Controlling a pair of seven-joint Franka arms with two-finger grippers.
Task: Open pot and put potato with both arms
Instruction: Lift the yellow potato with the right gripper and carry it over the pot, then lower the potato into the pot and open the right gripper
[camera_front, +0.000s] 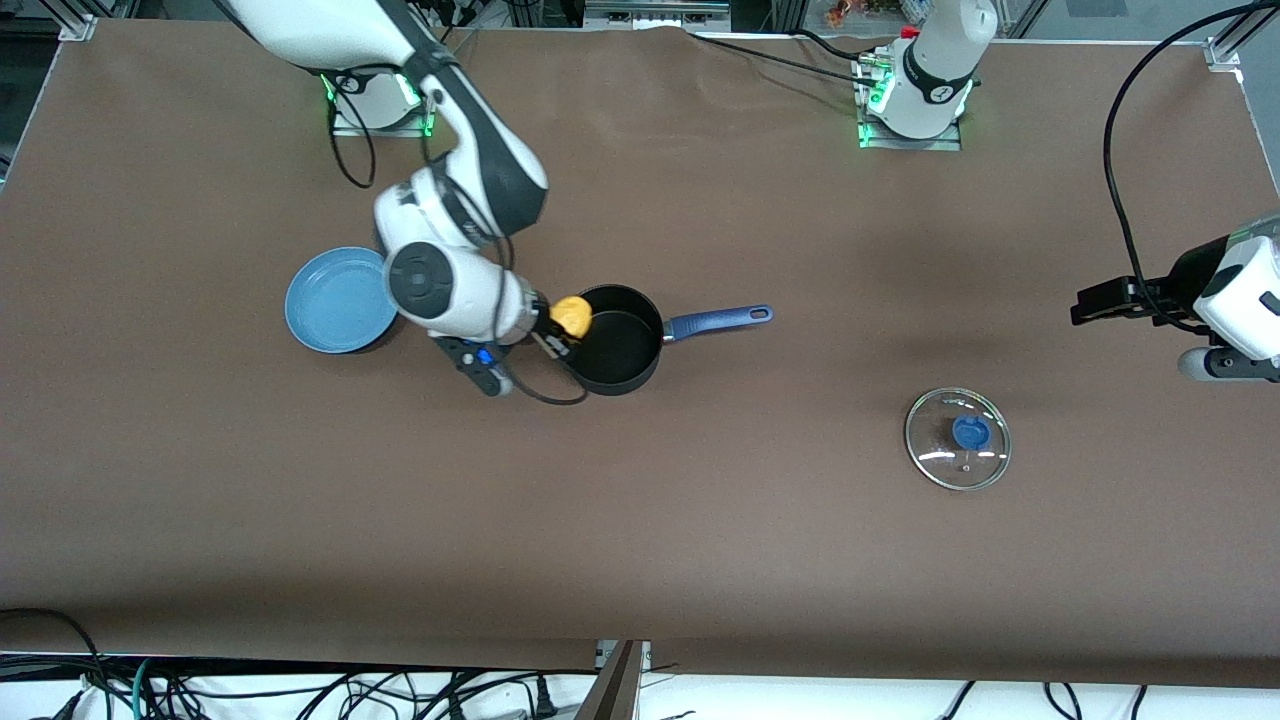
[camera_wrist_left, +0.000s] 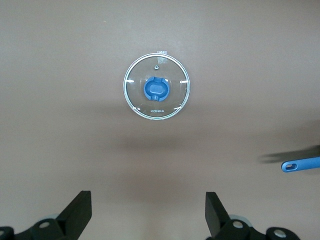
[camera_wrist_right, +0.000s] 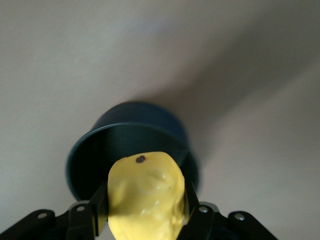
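The black pot (camera_front: 618, 340) stands open mid-table, its blue handle (camera_front: 718, 320) pointing toward the left arm's end. My right gripper (camera_front: 565, 325) is shut on the yellow potato (camera_front: 573, 315) and holds it over the pot's rim; the right wrist view shows the potato (camera_wrist_right: 145, 195) between the fingers above the pot (camera_wrist_right: 130, 145). The glass lid (camera_front: 957, 438) with its blue knob lies flat on the table, nearer the front camera, toward the left arm's end. My left gripper (camera_wrist_left: 148, 212) is open and empty, held high at the table's end, with the lid (camera_wrist_left: 157, 93) in its view.
A flat light-blue plate (camera_front: 335, 300) lies beside the right arm's wrist, toward the right arm's end. Black cables (camera_front: 1120, 200) hang by the left arm. The tip of the pot handle (camera_wrist_left: 300, 165) shows in the left wrist view.
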